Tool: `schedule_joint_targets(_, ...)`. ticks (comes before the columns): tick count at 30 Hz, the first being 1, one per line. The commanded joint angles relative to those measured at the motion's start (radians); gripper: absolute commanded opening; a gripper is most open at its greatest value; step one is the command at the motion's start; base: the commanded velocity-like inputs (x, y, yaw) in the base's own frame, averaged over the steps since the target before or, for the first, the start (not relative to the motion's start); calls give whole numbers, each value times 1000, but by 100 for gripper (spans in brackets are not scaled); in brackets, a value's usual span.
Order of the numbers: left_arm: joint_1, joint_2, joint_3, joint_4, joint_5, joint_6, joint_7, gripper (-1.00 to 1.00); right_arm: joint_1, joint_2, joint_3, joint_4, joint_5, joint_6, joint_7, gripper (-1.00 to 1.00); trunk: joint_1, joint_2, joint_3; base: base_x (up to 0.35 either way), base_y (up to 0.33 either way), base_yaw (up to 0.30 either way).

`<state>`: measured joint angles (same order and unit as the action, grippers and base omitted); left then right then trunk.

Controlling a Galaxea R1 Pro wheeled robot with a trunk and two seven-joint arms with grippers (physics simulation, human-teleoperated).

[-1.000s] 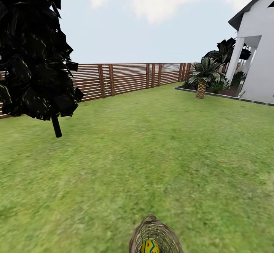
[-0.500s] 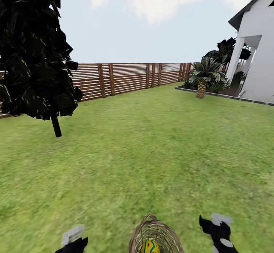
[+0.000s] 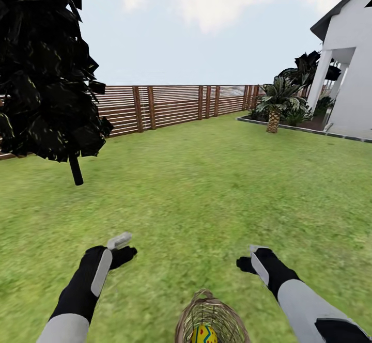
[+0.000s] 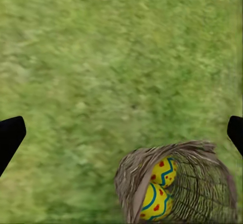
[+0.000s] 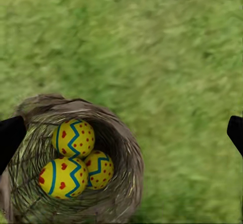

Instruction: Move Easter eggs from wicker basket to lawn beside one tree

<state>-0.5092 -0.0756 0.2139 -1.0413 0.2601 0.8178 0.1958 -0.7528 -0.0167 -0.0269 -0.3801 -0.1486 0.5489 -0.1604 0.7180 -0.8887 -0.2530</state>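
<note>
Inside the wicker basket (image 5: 76,158), the right wrist view is showing three Easter eggs (image 5: 73,138); head view is showing one. Both claws are gaping wide, empty.

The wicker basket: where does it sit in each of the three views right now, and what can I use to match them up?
Head view: wicker basket at the bottom edge, centre, between the two arms.
Left wrist view: low right in the picture, two eggs visible inside.
Right wrist view: low left, holding all three Easter eggs.
Shared landmark: the yellow eggs with blue zigzags inside the woven rim, with the lawn around it.
</note>
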Motion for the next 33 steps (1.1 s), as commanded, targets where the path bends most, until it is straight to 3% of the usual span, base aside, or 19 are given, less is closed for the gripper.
schedule_joint_targets(1, -8, -7, 15, -111, 13, 109, 7, 100, -15, 20, -1, -4, -10, 78, -24, 100, 4, -8, -5, 0, 0, 0)
schedule_joint_targets(4, -12, -21, 22, -206, 42, 155, 5, 100, -21, 36, 1, -2, -11, 136, -36, 100, 16, -29, -14, 0, 0, 0)
schedule_joint_targets(11, 1, -20, 25, -343, 55, 127, -13, 100, -22, 44, 3, 28, -5, 139, -35, 100, 42, -78, -36, 0, 0, 0)
schedule_joint_targets(17, 64, -17, 44, -442, 56, 110, -107, 100, -21, 42, 5, 76, -2, 130, -32, 100, 65, -120, -55, 0, 0, 0)
schedule_joint_targets(22, 76, -16, 90, -452, 53, 109, -130, 100, -20, 40, 6, 92, 4, 106, -27, 100, 85, -155, -71, 0, 0, 0)
schedule_joint_targets(26, 77, -17, 93, -451, 53, 110, -130, 100, -19, 38, 8, 93, 6, 102, -24, 100, 100, -183, -83, 0, 0, 0)
schedule_joint_targets(33, 77, -17, 94, -450, 53, 115, -128, 100, -19, 37, 46, 94, 25, 100, 13, 100, 127, -232, -105, 0, 0, 0)
